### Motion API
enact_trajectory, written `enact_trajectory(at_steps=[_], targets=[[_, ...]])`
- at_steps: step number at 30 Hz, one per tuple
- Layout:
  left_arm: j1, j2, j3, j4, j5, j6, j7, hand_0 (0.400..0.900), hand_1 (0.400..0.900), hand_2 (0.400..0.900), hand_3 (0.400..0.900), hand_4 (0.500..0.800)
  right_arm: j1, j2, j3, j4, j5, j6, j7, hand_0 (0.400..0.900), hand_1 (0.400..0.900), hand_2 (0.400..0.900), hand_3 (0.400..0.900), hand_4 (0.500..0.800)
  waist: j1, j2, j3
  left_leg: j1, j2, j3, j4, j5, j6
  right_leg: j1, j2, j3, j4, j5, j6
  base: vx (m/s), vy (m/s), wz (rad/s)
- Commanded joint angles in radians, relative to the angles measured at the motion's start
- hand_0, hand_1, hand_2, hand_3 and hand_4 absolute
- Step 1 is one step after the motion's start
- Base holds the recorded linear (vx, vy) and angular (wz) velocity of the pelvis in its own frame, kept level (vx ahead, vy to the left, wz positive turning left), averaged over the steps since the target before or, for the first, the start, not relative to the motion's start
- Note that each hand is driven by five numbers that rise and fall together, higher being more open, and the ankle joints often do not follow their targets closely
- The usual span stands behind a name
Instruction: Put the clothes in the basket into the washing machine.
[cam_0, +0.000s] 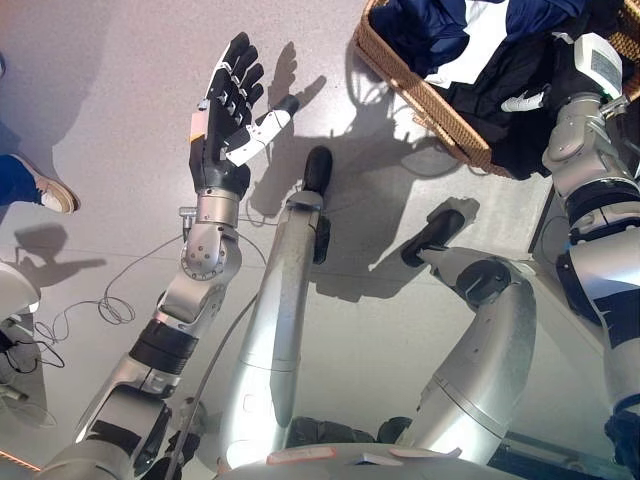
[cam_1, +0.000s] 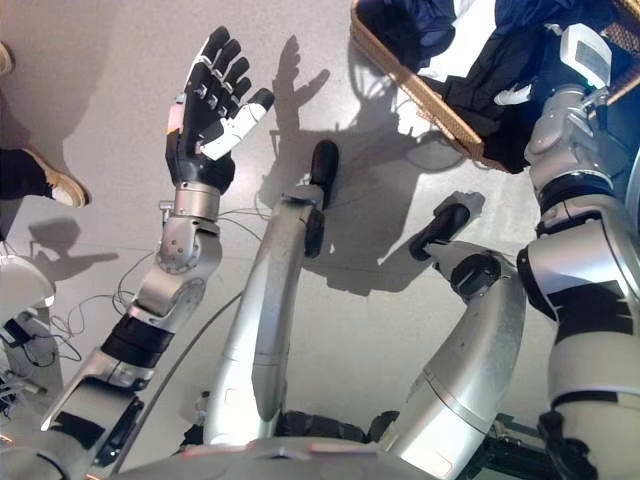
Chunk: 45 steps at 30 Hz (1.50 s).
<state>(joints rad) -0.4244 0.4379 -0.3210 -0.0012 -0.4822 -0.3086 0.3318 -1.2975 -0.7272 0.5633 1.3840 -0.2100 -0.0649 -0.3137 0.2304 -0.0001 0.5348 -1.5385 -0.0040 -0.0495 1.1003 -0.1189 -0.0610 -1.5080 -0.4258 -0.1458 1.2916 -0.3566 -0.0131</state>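
Note:
A wicker basket (cam_0: 415, 90) stands on the floor at the upper right. It holds dark blue clothes (cam_0: 425, 30), a white piece (cam_0: 470, 55) and a black garment (cam_0: 500, 85) that hangs over its near rim. My right hand (cam_0: 540, 95) reaches into the basket at the black garment; its dark fingers are lost in the cloth, and only a white tip shows. My left hand (cam_0: 228, 115) is raised over the bare floor at the upper left, palm up and fingers spread, holding nothing.
A person's shoe (cam_0: 50, 192) and a blue trouser leg (cam_0: 15, 175) show at the left edge. A white rounded object (cam_0: 12, 290) sits at the lower left. Grey floor (cam_0: 120, 80) lies between my left hand and the basket.

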Motion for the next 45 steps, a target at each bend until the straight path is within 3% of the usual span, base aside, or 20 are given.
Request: enact_trajectory(at_steps=[1,8,14,17,19,21,29,33,37,42,45], targets=[[0.077,-0.043,0.020,-0.127,-0.020,-0.094,0.003,0.900,0.900,0.900,0.900,0.800,0.045,-0.005,0.077,0.015,-0.045,-0.001,0.023,0.400,0.400,0.400,0.400,0.500,-0.002,0.091,-0.089,0.018,-0.012,-0.055,0.048,-0.138,0.032,-0.062,0.036,0.044,-0.007,0.048,0.107,0.02,-0.019,0.03],[0.103,-0.043,0.045,-0.127,-0.011,-0.088,0.022,0.900,0.900,0.900,0.900,0.800,0.073,-0.005,0.033,-0.010,-0.032,-0.002,-0.012,0.400,0.400,0.400,0.400,0.500,-0.014,0.075,-0.111,0.016,-0.012,-0.056,0.047,-0.126,0.032,-0.062,0.042,0.049,-0.022,0.069,0.106,0.00,0.004,-0.02],[0.126,-0.046,0.084,-0.123,0.014,-0.076,0.043,0.900,0.900,0.900,0.900,0.800,0.074,-0.034,0.011,-0.150,0.041,-0.032,-0.063,0.400,0.400,0.400,0.400,0.500,-0.055,0.023,-0.139,0.018,0.000,-0.051,0.049,-0.123,0.027,-0.056,0.061,0.057,-0.042,0.094,0.103,-0.02,0.015,-0.12],[0.169,-0.049,0.142,-0.128,0.028,-0.058,0.063,0.900,0.900,0.900,0.900,0.800,0.104,-0.087,-0.020,-0.415,0.067,-0.044,-0.095,0.400,0.400,0.400,0.400,0.500,-0.106,-0.015,-0.143,0.046,0.016,-0.053,0.039,-0.124,0.024,-0.013,0.081,0.048,-0.085,0.115,0.104,-0.04,0.029,-0.24],[0.183,-0.045,0.153,-0.129,0.034,-0.054,0.070,0.900,0.900,0.900,0.900,0.800,0.131,-0.105,-0.044,-0.484,0.066,-0.042,-0.104,0.400,0.400,0.400,0.400,0.500,-0.117,-0.022,-0.144,0.060,0.021,-0.055,0.031,-0.123,0.023,0.003,0.086,0.044,-0.099,0.121,0.105,-0.04,0.032,-0.20],[0.216,-0.045,0.189,-0.123,0.037,-0.042,0.079,0.900,0.900,0.900,0.900,0.800,0.193,-0.160,-0.106,-0.699,0.057,-0.047,-0.117,0.400,0.400,0.400,0.400,0.500,-0.156,-0.039,-0.147,0.086,0.033,-0.059,0.008,-0.120,0.019,0.041,0.101,0.033,-0.144,0.136,0.110,-0.05,0.042,-0.30],[0.254,-0.039,0.237,-0.099,0.049,-0.020,0.073,0.900,0.900,0.900,0.900,0.800,0.460,-0.226,-0.379,-0.985,0.049,-0.064,-0.136,0.400,0.400,0.400,0.400,0.500,-0.206,-0.071,-0.159,0.170,0.061,-0.054,-0.066,-0.112,0.017,0.140,0.141,0.007,-0.235,0.141,0.114,-0.04,0.008,-0.17],[0.258,-0.037,0.244,-0.094,0.055,-0.017,0.074,0.900,0.900,0.900,0.900,0.800,0.538,-0.208,-0.481,-1.001,0.044,-0.063,-0.173,0.400,0.400,0.400,0.400,0.500,-0.211,-0.076,-0.167,0.198,0.065,-0.048,-0.085,-0.115,0.017,0.164,0.156,0.006,-0.262,0.141,0.114,-0.01,-0.002,-0.10],[0.243,-0.029,0.244,-0.085,0.066,-0.025,0.079,0.900,0.900,0.900,0.900,0.800,0.508,-0.201,-0.545,-0.865,0.082,-0.057,-0.261,0.400,0.400,0.400,0.400,0.500,-0.218,-0.072,-0.176,0.227,0.083,-0.017,-0.128,-0.116,0.019,0.183,0.178,0.008,-0.306,0.149,0.115,-0.03,0.020,-0.19],[0.226,-0.040,0.216,-0.061,0.054,-0.029,0.081,0.900,0.900,0.900,0.900,0.800,0.488,-0.161,-0.626,-0.724,0.205,-0.090,-0.351,0.400,0.400,0.400,0.400,0.500,-0.224,-0.053,-0.188,0.221,0.075,-0.009,-0.124,-0.118,0.026,0.167,0.191,0.026,-0.297,0.144,0.112,-0.01,-0.003,-0.03],[0.225,-0.035,0.195,-0.057,0.048,-0.033,0.075,0.900,0.900,0.900,0.900,0.800,0.474,-0.180,-0.643,-0.627,0.228,-0.085,-0.396,0.400,0.400,0.400,0.400,0.500,-0.221,-0.035,-0.195,0.215,0.076,-0.007,-0.115,-0.119,0.026,0.156,0.190,0.033,-0.289,0.148,0.115,0.00,0.000,0.00]])
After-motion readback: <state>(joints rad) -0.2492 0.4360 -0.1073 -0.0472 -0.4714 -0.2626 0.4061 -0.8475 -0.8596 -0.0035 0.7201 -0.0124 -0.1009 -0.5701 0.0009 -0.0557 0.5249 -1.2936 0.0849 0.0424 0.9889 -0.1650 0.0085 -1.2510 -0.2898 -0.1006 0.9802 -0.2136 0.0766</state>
